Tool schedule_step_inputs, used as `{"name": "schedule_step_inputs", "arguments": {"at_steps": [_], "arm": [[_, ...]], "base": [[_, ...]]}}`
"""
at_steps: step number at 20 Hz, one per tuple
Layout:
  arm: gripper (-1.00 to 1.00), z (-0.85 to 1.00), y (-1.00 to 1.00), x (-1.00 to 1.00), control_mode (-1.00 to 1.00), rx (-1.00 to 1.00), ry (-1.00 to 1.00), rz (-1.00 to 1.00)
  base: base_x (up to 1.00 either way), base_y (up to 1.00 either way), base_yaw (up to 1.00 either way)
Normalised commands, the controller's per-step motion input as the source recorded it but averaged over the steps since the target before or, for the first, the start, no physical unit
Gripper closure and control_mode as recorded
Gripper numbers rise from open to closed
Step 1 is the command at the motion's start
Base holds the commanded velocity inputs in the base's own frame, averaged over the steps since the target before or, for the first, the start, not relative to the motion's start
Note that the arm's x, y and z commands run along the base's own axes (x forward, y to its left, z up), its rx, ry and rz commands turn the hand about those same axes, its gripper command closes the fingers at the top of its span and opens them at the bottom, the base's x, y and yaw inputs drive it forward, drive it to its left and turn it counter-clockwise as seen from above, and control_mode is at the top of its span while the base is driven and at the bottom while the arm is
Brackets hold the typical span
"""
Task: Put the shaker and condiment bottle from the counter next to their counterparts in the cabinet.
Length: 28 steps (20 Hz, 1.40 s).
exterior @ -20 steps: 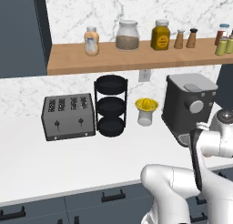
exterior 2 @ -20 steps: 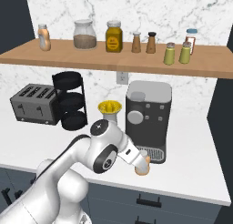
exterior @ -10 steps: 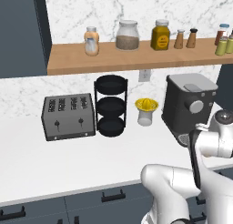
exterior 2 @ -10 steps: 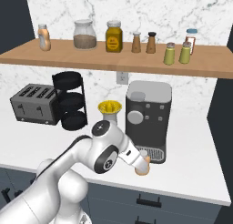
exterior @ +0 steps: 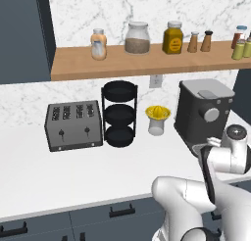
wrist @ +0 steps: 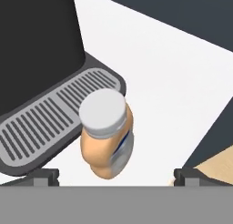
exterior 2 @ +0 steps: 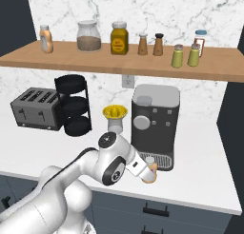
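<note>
The condiment bottle (wrist: 107,136), orange and white with a silvery cap, stands on the white counter (wrist: 182,73) just in front of the coffee machine's drip tray. My gripper (wrist: 117,176) is open, with one fingertip on each side of the bottle and clear of it. From the right base view the hand (exterior 2: 143,166) is low, right by the bottle (exterior 2: 152,177). Its twin bottle (exterior 2: 45,38) (exterior: 98,44) stands at the left end of the cabinet shelf (exterior 2: 119,63). Two yellow-green shakers (exterior 2: 177,56) (exterior 2: 193,55) stand side by side on the shelf's right part.
A dark coffee machine (exterior 2: 152,119) stands right behind the bottle, its grille (wrist: 45,123) close by. A yellow juicer (exterior 2: 114,116), a black tiered rack (exterior 2: 74,104) and a toaster (exterior 2: 35,108) stand to the left. A glass jar (exterior 2: 88,36), a mustard jar (exterior 2: 119,38) and brown shakers (exterior 2: 143,44) are on the shelf.
</note>
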Motion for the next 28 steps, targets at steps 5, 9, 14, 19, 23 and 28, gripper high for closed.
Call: {"name": "schedule_step_inputs", "arguments": {"at_steps": [5, 9, 14, 19, 23, 28], "arm": [[-1.00, -0.16, -0.01, 0.19, -1.00, 0.00, 0.00, 0.00], [-1.00, -0.19, -0.03, 0.12, -1.00, 0.00, 0.00, 0.00], [-1.00, -0.21, -0.11, 0.19, -1.00, 0.00, 0.00, -0.01], [1.00, -0.22, -0.01, 0.16, -1.00, 0.00, 0.00, -0.03], [1.00, -0.14, -0.17, 0.24, -1.00, 0.00, 0.00, -0.04], [1.00, -0.02, -0.09, 0.12, -1.00, 0.00, 0.00, -0.03]], "base": [[0.00, 0.00, 0.00], [0.00, 0.00, 0.00], [0.00, 0.00, 0.00], [0.00, 0.00, 0.00], [0.00, 0.00, 0.00], [0.00, 0.00, 0.00]]}}
